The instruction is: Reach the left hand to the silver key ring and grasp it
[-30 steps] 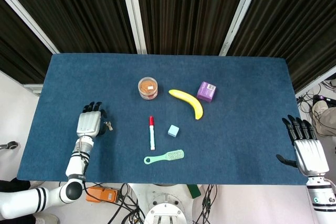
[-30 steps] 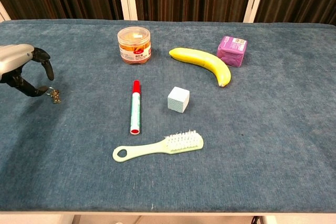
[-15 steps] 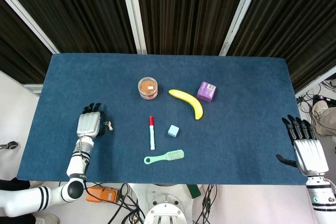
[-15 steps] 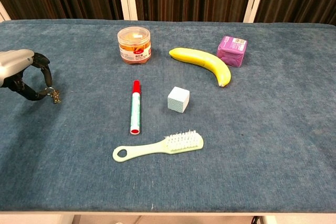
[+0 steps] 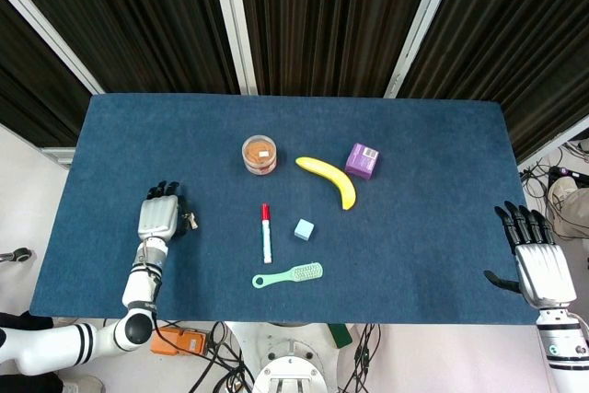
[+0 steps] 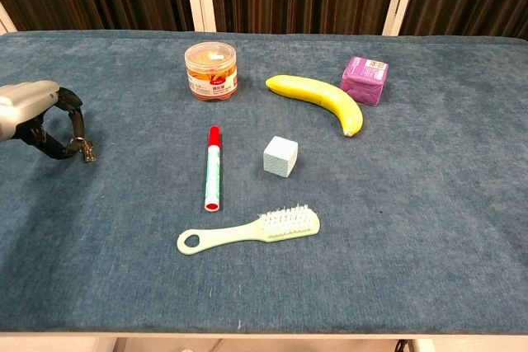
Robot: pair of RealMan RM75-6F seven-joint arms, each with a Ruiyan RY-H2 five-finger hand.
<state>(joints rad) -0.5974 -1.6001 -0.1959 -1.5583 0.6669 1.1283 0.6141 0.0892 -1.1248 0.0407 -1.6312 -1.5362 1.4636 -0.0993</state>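
**Left hand closing on the key ring at the left edge of the table**

Head view: the left hand [image 5: 157, 218] lies at the lower left of the blue table [image 5: 433, 246], back upward, its dark fingers curled toward the silver key ring [image 5: 191, 222], which sits on the cloth just right of the hand. Chest view: the same hand [image 6: 33, 113] enters at the far left of the frame, middle height. Its fingertips [image 6: 77, 125] curve down over the key ring [image 6: 86, 152], thumb and fingers drawn near each other around it; contact appears to be made, but whether the ring is firmly pinched cannot be told at this size. The ring rests on the table surface.

The right hand [image 5: 537, 260] shows only in the head view, at the lower right corner beyond the table edge, fingers straight and spread, holding nothing.

Centre of the table, chest view: a round jar [image 6: 212, 71] at upper centre; a banana [image 6: 318, 98] to its right; a purple box [image 6: 365, 81] further right. Below these lie a red-capped marker [image 6: 213, 169], a pale blue cube [image 6: 280, 157] and a mint-green brush [image 6: 252, 231], all well apart from the left hand.
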